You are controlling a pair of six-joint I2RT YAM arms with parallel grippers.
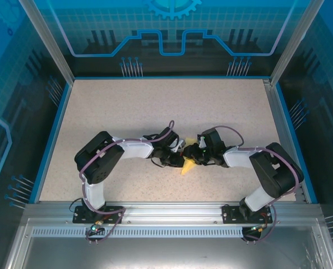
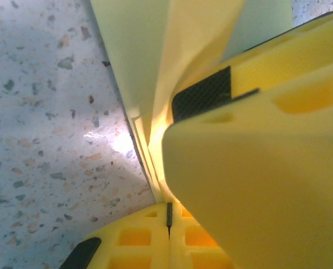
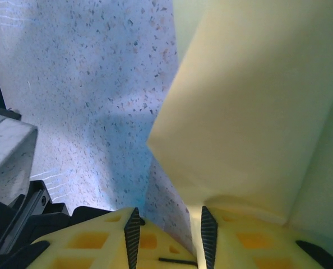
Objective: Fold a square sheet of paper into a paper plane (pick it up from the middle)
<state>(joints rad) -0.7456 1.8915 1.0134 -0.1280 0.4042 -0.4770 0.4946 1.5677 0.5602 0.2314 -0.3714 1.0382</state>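
Observation:
The pale yellow sheet of paper (image 1: 187, 166) is folded into a pointed wedge with layered creases, its tip pointing toward the table's near edge. Both grippers meet over it at the table's middle. My left gripper (image 2: 168, 212) is shut on the paper's folded edge, and the paper (image 2: 147, 61) rises away from the jaws. The right gripper's yellow finger (image 2: 256, 185) crowds in from the right in the left wrist view. My right gripper (image 3: 167, 235) stands open, with the paper (image 3: 256, 112) lying against its right pad (image 3: 209, 235) and a gap to the left pad.
The speckled tabletop (image 1: 155, 112) stretches bare behind the grippers, walled by blue panels and a metal frame. The left arm's black housing (image 3: 21, 224) sits close at the lower left of the right wrist view.

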